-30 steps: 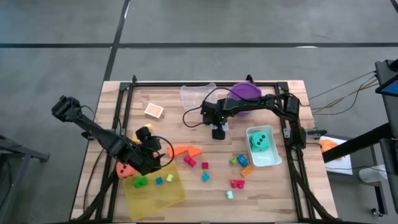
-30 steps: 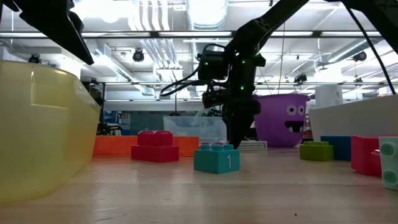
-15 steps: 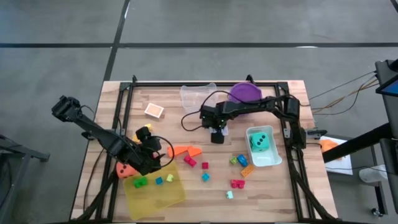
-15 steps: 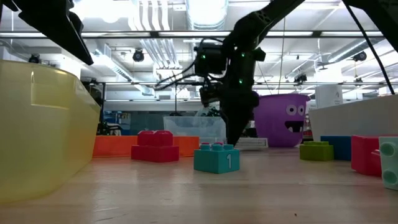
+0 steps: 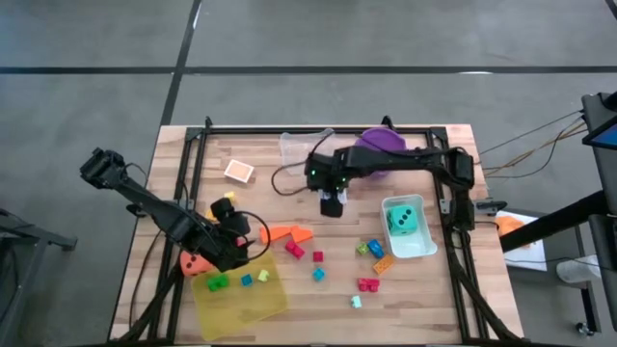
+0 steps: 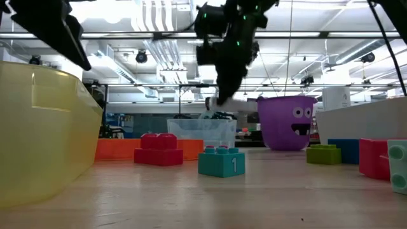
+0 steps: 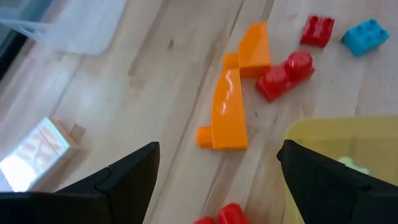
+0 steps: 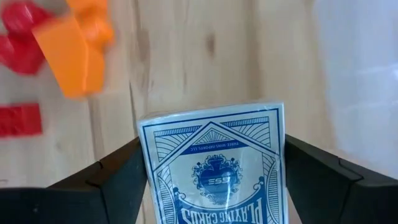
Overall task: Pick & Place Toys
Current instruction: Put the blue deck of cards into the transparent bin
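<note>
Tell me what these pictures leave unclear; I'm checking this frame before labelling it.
- Card pack: right wrist view cuts off its lower part; in the high view the right end effector covers it.
- Orange die: high view, mostly under the left arm.
- Left end effector: high view hides its fingers under the arm.
- Teal die: low view, hidden behind the tub wall.

Bare wood point(image 5: 265, 198) between card pack point(image 5: 238, 172) and orange wedges point(image 5: 286, 232).
</note>
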You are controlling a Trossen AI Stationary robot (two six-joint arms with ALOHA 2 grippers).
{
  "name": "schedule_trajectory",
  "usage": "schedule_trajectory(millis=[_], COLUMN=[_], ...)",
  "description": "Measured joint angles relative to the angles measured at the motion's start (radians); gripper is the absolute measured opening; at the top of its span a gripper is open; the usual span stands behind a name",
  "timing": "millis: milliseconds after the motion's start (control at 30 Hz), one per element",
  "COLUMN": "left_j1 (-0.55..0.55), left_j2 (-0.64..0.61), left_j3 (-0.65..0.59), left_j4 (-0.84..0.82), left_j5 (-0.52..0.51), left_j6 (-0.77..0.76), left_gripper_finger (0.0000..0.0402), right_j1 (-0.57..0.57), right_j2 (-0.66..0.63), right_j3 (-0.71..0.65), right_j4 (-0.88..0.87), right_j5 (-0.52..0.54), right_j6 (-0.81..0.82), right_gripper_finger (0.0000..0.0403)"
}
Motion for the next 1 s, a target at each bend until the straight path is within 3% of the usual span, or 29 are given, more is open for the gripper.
schedule_trajectory(millis=[333,567,867,1000], left_j1=[0.001,0.001,0.002,0.002], left_j2=[0.000,-0.003,-0.004,-0.004], left_j3=[-0.026,-0.022,-0.022,-0.022], left_j4=[0.044,0.112,0.117,0.112], left_j5=[0.008,0.006,0.008,0.008], left_j6=[0.021,0.128,0.155,0.157], left_gripper_finger=[0.0326,0.0326,0.0326,0.0326], right_j1=[-0.105,-0.197,-0.266,-0.287], right_j2=[0.021,0.149,0.363,0.369], right_j3=[0.234,0.463,0.739,0.693], right_j4=[-0.067,-0.192,-0.365,-0.340], right_j5=[-0.033,-0.056,-0.112,-0.101], right_j6=[-0.019,-0.046,-0.128,-0.163], right_gripper_finger=[0.0306,0.0306,0.0306,0.0306])
